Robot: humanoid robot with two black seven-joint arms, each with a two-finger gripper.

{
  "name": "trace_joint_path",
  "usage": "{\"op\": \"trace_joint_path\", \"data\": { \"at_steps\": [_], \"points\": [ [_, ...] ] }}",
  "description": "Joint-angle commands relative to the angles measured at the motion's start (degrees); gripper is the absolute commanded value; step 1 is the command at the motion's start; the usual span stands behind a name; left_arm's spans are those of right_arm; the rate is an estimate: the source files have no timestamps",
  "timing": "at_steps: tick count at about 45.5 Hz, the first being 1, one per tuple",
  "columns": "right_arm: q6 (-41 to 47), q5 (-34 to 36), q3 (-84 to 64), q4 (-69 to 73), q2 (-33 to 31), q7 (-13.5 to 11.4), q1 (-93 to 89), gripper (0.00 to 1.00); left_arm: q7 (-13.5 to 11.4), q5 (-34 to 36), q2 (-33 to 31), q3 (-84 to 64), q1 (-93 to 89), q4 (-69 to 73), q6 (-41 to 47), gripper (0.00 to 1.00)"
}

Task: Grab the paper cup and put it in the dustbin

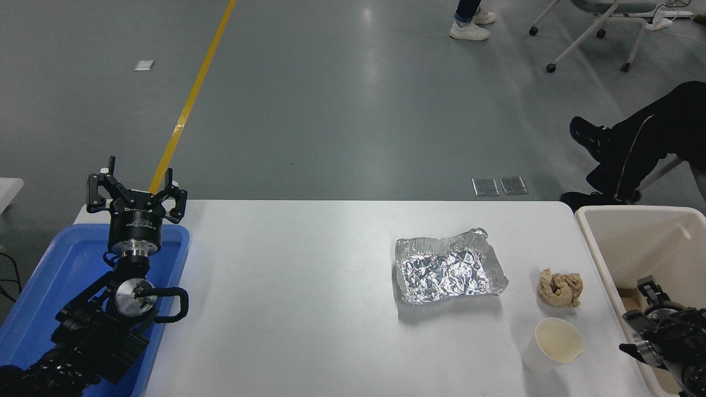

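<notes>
**Cup untouched, with the arm low over the bin**

Nearest the camera, at the lower right, the right gripper (656, 325) sits low over the near end of the dustbin (601, 259); only its dark wrist and housing show clearly, so I cannot tell whether its claw is released or clenched. At about four o'clock on the table (287, 275) the paper cup (554, 344) lies just beside the bin's left wall, apart from it, with nothing holding it.

The cup seems to lean or lie partly on its side: its cream mouth opens toward roughly two o'clock and upward, its closed base toward eight o'clock, so its long axis runs eight to two. I cannot tell whether it rests on its base or its wall.

Risks, as I judge them: thin paper crushes under a hard squeeze, and a tilted cup may roll or skid away from a sideways nudge. The arm must clear the bin wall first; a clipped rim could jolt the bin. The crumpled paper wad (561, 288) sits near, at twelve o'clock from the cup, and the foil tray (448, 267) at ten o'clock, so a wide approach could drag either along.

The left gripper (135, 184), claw spread and holding nothing, is parked over the blue tray (33, 298) at eight o'clock.
</notes>
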Motion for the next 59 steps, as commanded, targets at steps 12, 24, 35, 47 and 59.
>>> {"op": "trace_joint_path", "data": {
  "at_steps": [12, 24, 35, 47, 59],
  "points": [
    [-0.1, 0.0, 0.0, 0.1, 0.4, 0.0, -0.1, 1.00, 0.1, 0.1, 0.0, 0.0, -0.1, 0.0, 0.0, 0.99],
    [-0.1, 0.0, 0.0, 0.1, 0.5, 0.0, 0.6, 1.00, 0.1, 0.1, 0.0, 0.0, -0.1, 0.0, 0.0, 0.99],
    [0.2, -0.1, -0.6, 0.2, 0.7, 0.0, 2.8, 1.00, 0.1, 0.1, 0.0, 0.0, -0.1, 0.0, -0.1, 0.99],
    [0.7, -1.1, -2.1, 1.2, 0.5, 0.0, 5.2, 1.00, 0.1, 0.1, 0.0, 0.0, 0.1, 0.0, -0.1, 0.99],
    [1.0, -3.4, -11.3, 13.4, -4.0, 0.0, 16.2, 1.00, 0.1, 0.1, 0.0, 0.0, 0.1, 0.0, -0.1, 0.99]
  ]
}}
